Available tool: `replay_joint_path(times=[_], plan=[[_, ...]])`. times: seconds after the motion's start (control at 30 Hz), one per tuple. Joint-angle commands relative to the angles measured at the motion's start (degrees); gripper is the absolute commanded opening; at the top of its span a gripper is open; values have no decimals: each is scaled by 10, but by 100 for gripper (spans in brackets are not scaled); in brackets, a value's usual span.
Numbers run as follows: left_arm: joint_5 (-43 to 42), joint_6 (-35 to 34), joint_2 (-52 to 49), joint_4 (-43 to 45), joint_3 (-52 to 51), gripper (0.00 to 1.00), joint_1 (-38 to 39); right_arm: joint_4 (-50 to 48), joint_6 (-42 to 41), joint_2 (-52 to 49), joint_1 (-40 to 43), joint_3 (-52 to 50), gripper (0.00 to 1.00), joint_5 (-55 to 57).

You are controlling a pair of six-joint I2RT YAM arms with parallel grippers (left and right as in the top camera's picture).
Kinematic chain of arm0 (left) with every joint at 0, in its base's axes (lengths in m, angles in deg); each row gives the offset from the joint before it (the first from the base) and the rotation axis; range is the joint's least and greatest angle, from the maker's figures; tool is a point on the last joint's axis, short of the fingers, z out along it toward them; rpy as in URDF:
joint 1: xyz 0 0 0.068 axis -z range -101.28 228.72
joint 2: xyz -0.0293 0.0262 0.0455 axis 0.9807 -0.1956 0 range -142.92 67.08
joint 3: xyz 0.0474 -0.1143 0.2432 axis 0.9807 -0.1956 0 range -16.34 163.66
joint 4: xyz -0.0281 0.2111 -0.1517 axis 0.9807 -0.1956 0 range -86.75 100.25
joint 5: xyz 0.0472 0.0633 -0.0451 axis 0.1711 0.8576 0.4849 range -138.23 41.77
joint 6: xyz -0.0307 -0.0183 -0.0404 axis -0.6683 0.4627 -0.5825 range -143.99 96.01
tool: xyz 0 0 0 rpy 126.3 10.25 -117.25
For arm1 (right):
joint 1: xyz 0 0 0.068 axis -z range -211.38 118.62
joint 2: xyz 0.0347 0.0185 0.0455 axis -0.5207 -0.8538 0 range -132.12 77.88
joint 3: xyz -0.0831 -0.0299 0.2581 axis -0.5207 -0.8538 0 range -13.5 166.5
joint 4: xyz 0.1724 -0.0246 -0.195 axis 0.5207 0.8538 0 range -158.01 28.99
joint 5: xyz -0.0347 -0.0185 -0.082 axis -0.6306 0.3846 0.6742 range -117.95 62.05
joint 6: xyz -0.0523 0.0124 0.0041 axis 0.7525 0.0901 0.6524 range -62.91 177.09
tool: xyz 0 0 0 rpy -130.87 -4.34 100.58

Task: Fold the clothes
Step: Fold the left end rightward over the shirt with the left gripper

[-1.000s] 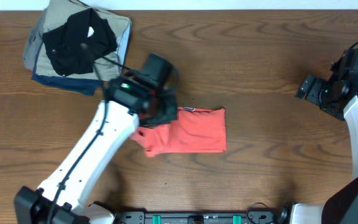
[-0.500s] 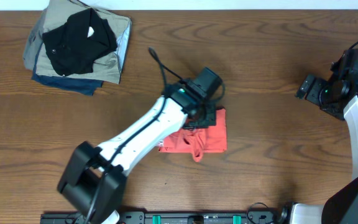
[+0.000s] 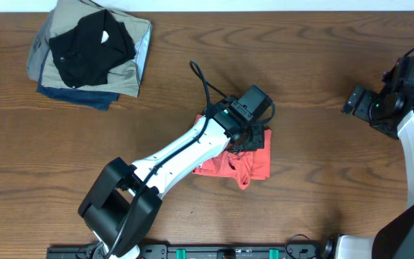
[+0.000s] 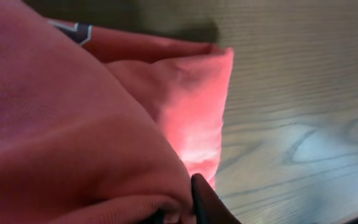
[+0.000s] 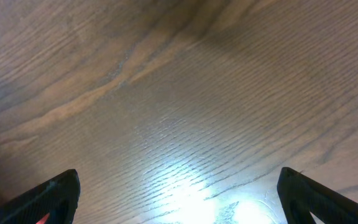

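The red-orange T-shirt point(image 3: 246, 165) lies bunched and partly folded at the table's middle, its left part hidden under my left arm. My left gripper point(image 3: 252, 138) is over its right end, slightly open at a fold of the shirt. In the left wrist view the red-orange cloth point(image 4: 92, 124) fills the left part of the frame, with a bit of blue-and-white lettering point(image 4: 73, 30) at the top and one dark fingertip point(image 4: 207, 202) pressed into the cloth. My right gripper point(image 3: 356, 102) is open and empty at the far right; its wrist view shows only bare wood between the spread fingertips point(image 5: 55, 193).
A stack of folded garments point(image 3: 88, 54), black on top of khaki, light blue and navy, sits at the back left corner. The wooden table point(image 3: 322, 180) stretches between the shirt and the right arm.
My left gripper has carried the shirt's left side over to the right, across the shirt. The shirt is now narrower and bunched. The right arm has not moved.
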Motion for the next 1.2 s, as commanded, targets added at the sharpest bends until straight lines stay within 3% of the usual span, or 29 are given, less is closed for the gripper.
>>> replay_joint_path(times=[0.0, 0.17, 0.27, 0.47, 0.63, 0.7, 0.8, 0.83, 0.97, 1.17], plan=[[-4, -9, -12, 12, 10, 17, 2, 1, -3, 1, 3, 5, 99, 0], [-39, -9, -12, 37, 10, 17, 2, 1, -3, 1, 3, 5, 99, 0], [-60, -9, -12, 52, 10, 31, 3, 1, -3, 1, 3, 5, 99, 0], [-74, 24, -1, 54, 11, 31, 9, 1, -3, 1, 3, 5, 99, 0], [-53, 71, 66, 21, 17, 32, 4, 1, -3, 1, 3, 5, 99, 0], [2, 68, 112, -23, 17, 36, -2, 1, -3, 1, 3, 5, 99, 0], [90, 41, 171, -100, 17, 59, -19, 1, -3, 1, 3, 5, 99, 0], [108, 31, 186, -124, 17, 63, -29, 1, -3, 1, 3, 5, 99, 0], [112, 12, 202, -172, 17, 70, -62, 1, -3, 1, 3, 5, 99, 0], [93, 12, 153, -169, 11, 85, -72, 1, -3, 1, 3, 5, 99, 0]])
